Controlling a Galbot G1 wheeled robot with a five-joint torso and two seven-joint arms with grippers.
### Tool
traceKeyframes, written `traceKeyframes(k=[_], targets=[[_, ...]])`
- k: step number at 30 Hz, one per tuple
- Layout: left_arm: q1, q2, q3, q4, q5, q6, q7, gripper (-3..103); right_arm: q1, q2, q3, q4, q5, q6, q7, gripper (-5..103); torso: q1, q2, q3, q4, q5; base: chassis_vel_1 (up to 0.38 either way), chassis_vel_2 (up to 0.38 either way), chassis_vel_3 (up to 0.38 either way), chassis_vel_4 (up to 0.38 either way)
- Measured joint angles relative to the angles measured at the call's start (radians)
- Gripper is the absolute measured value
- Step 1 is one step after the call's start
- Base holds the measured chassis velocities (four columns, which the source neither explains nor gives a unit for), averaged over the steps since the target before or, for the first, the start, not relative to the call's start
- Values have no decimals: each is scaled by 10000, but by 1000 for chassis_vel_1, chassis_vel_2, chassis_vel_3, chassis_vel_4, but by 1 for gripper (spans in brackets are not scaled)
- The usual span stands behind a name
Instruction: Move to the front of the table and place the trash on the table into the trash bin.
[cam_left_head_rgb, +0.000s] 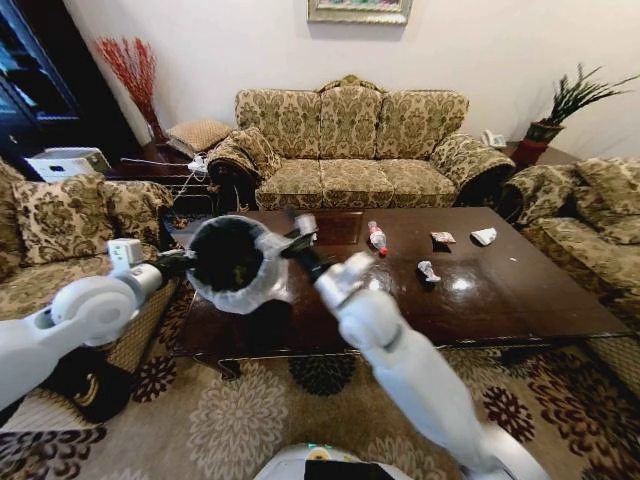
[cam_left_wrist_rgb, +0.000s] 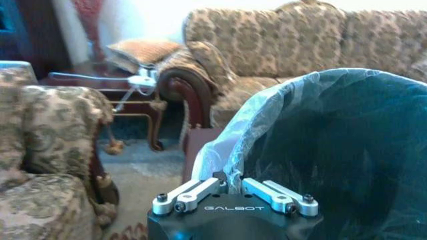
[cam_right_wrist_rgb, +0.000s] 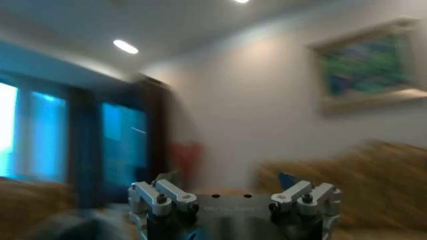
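- The left arm reached forward from the robot's left side, bent at the elbow, with the left gripper (cam_left_head_rgb: 178, 262) level with the near left corner of the table (cam_left_head_rgb: 520, 300).
- That gripper was clamped on the rim of the trash bin (cam_left_head_rgb: 232, 262), holding it raised and tipped so its black inside faced the head camera; in the left wrist view the fingers (cam_left_wrist_rgb: 193, 192) were pinched together on the translucent bag liner (cam_left_wrist_rgb: 233, 145) folded over the rim.
- The right arm stretched forward and slightly left across the near table edge, its right gripper (cam_left_head_rgb: 300, 237) raised just beside the bin's far rim.
- In the right wrist view the right gripper's fingers (cam_right_wrist_rgb: 163, 192) stood spread wide apart with nothing between them, and the camera pointed up at a wall and a framed picture (cam_right_wrist_rgb: 363, 67).
- The word "GALBOT" was readable on the left gripper body (cam_left_wrist_rgb: 233, 208).
- On the glossy dark tabletop lay a small clear bottle with a red label (cam_left_head_rgb: 377, 237), a small crumpled wrapper (cam_left_head_rgb: 442, 238), a white paper wad (cam_left_head_rgb: 484, 236) and another crumpled scrap (cam_left_head_rgb: 427, 271), all well apart from the bin.
- A patterned sofa (cam_left_head_rgb: 350, 140) stood behind the table.
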Motion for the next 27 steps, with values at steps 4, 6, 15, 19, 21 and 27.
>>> traceKeyframes(k=[4,6,15,19,21,27], targets=[[-150,-494,-110,36,202,-63,69,0,-476,-34,726,-1435,207,288,-24,100,2,0,1,-1,1,0,0,0,0],[-174,-736,-139,-134,257,-72,70,0,-601,55,811,-2105,479,308,-24,100,1,0,1,0,2,0,0,0,0],[-14,-1261,-253,-883,437,-72,28,0,-113,969,565,-4566,504,593,-46,100,-2,0,0,2,-1,-13,17,24,-18],[16,-1388,-249,-1053,493,-73,28,0,229,1416,382,-5204,502,641,-13,100,-3,1,-1,2,-1,-105,117,127,-107],[34,-1455,-197,-1119,556,-76,36,0,460,1737,242,-5734,447,953,-22,100,-3,1,-1,2,-2,-186,169,190,-194],[63,-1535,-124,-1160,620,-107,87,0,981,2399,39,-6885,423,752,191,100,10,-2,5,-4,-2,-215,203,197,-192]])
